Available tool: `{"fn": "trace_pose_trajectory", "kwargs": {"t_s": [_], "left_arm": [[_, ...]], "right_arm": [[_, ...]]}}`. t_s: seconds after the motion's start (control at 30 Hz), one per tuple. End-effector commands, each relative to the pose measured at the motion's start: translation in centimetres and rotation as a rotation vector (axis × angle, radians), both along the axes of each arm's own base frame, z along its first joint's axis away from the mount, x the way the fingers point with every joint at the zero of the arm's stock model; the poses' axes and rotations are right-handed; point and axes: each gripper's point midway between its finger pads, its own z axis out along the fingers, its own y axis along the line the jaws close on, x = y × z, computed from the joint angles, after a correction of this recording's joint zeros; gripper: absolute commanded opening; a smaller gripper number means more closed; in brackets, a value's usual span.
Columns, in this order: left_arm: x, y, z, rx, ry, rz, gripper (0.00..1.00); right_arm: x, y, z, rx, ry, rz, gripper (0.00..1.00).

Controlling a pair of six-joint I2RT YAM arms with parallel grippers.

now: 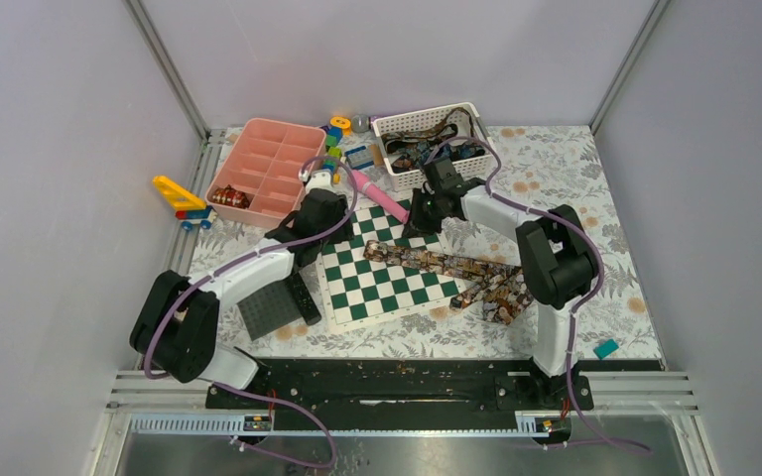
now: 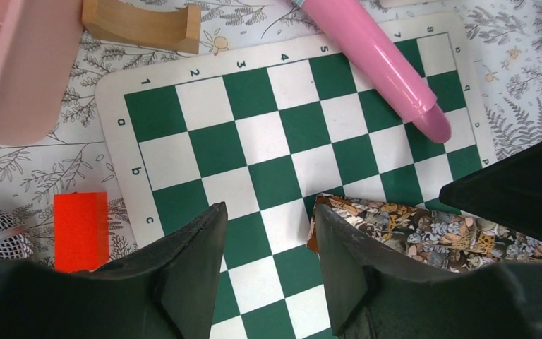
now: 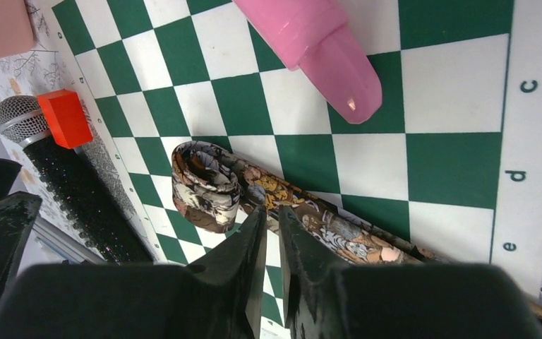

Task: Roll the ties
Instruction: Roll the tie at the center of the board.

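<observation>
And there was the tie (image 1: 437, 266), stretched out from the middle of the chessboard (image 1: 377, 293), its tail spilling off the board's right edge onto the worktop (image 1: 566, 169). It looked like soft, light, floppy stuff with no stiffness to keep a shape. It was probably slick too, so a loose coil would likely spring open once nothing pinned it. The best place to take hold looked to be the small roll begun at the end over the board's middle, pinching across the coil rather than the flat strip.

The right fingers (image 3: 250, 244) were drawn almost together, a mere slit between them, poised on the strip just behind that roll. Whether any fabric was nipped in there, I couldn't tell. The left fingers (image 2: 197, 247) stood well apart with nothing in them, over the board, right beside the tie's end.

As for looks, it was a narrow band in a busy print of brown, tan and black with greyish-blue flecks.
</observation>
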Motion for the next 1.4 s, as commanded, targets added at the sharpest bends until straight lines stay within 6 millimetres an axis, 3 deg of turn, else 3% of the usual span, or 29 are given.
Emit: {"fn": "trace_pose_trajectory", "kwargs": {"t_s": [0.0,0.5,0.77,1.37], "left_arm": [[1.0,-1.0,0.3,-0.030,-0.015,-0.029,0.51],[1.0,-2.5,-1.2,-0.064,0.032,-0.096,0.50],[1.2,-3.9,-1.1,-0.107,0.024,-0.145,0.50],[1.1,-4.2,-1.5,-0.115,0.036,-0.155,0.50]], "right_arm": [[0.6,1.4,0.6,0.016,-0.041,0.058,0.19],[-0.7,2.3,-1.4,0.025,0.014,0.113,0.22],[-1.1,2.3,-1.7,0.026,0.027,0.125,0.24],[-3.0,1.6,-3.1,0.006,0.073,0.133,0.24]]}}
